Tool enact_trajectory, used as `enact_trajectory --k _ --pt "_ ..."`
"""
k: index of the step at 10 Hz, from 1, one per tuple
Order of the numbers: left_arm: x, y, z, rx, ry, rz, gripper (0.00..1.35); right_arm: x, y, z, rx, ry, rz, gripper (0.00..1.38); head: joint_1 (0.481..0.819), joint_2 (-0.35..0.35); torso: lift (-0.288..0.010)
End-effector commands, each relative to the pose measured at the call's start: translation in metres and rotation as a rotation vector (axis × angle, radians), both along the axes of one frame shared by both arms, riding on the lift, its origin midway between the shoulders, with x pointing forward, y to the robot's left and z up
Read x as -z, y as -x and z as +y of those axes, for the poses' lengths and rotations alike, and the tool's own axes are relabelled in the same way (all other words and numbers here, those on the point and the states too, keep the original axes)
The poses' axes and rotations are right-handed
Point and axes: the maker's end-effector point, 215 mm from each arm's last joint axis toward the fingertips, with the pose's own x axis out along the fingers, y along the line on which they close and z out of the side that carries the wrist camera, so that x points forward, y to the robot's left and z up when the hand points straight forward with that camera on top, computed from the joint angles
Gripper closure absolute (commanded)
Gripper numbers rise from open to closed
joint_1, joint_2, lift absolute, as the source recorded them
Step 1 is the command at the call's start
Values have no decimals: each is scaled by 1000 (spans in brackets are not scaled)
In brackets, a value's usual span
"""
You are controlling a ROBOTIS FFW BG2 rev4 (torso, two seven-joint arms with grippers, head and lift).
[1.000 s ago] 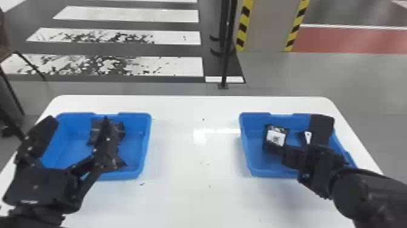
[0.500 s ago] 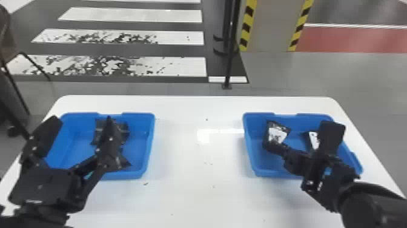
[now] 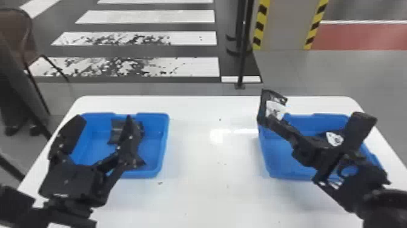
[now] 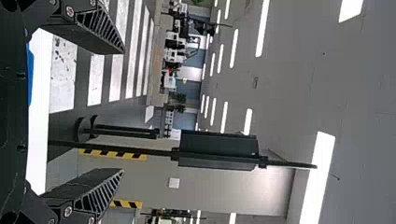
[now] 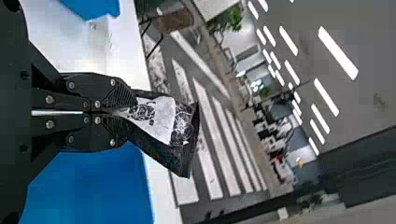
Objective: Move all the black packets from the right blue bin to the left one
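Note:
In the head view my right gripper point(image 3: 264, 120) is over the left edge of the right blue bin point(image 3: 268, 154), shut on a black packet point(image 3: 274, 109) with a white label, raised above the rim. The right wrist view has the gripper point(image 5: 130, 112) pinching one end of the packet point(image 5: 159, 120). Another black packet point(image 3: 334, 139) lies in the right bin, partly behind the arm. My left gripper point(image 3: 101, 129) stands over the left blue bin point(image 3: 163, 142), where black packets point(image 3: 117, 132) lie partly behind it. The left wrist view has the gripper point(image 4: 123, 112) open, its fingers wide apart.
Both bins stand on a white table point(image 3: 196, 163), with bare tabletop between them. Beyond its far edge are a black post point(image 3: 244, 48) and a striped pillar point(image 3: 284, 27); a chair point(image 3: 18, 33) is at far left.
The right gripper has lifted the packet from inside the right bin and swung it leftward to the bin's edge. The left gripper has kept its place above the left bin.

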Motion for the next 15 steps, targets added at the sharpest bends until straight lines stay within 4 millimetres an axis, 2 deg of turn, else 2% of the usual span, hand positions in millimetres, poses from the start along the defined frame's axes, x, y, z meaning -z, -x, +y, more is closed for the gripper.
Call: enact_trajectory --k 1,2,3,4,6,7,10,12,13,15 --pt "11 -7 -5 22 8 38 139 -40 8 55 -133 -39 -95 1125 695 45 -140" --pt "29 -16 -11 62 11 108 139 -64 26 97 -226 -62 -143 1127 695 84 -140" --pt "36 -20 -14 81 11 137 139 -75 44 130 -303 -80 -165 1127 695 125 -140" --pt "39 -22 -11 84 33 152 139 -74 60 154 -361 -98 -156 1125 695 167 -140" --pt "39 -31 -1 84 44 165 139 -68 79 178 -416 -118 -134 1125 695 233 -140" --pt "38 -37 -4 107 61 175 139 -69 84 190 -438 -128 -137 1127 695 265 -140" --pt "28 -45 -33 220 132 185 139 -59 105 228 -526 -152 -109 1127 695 296 -140" --pt "34 -47 -54 279 159 222 139 -57 118 249 -575 -176 -92 1125 695 308 -140" --pt "37 -47 -58 292 158 237 139 -58 126 258 -600 -185 -85 1127 695 311 -140" --pt "31 -47 -58 290 155 213 133 -55 133 267 -624 -192 -72 1127 695 325 -140"
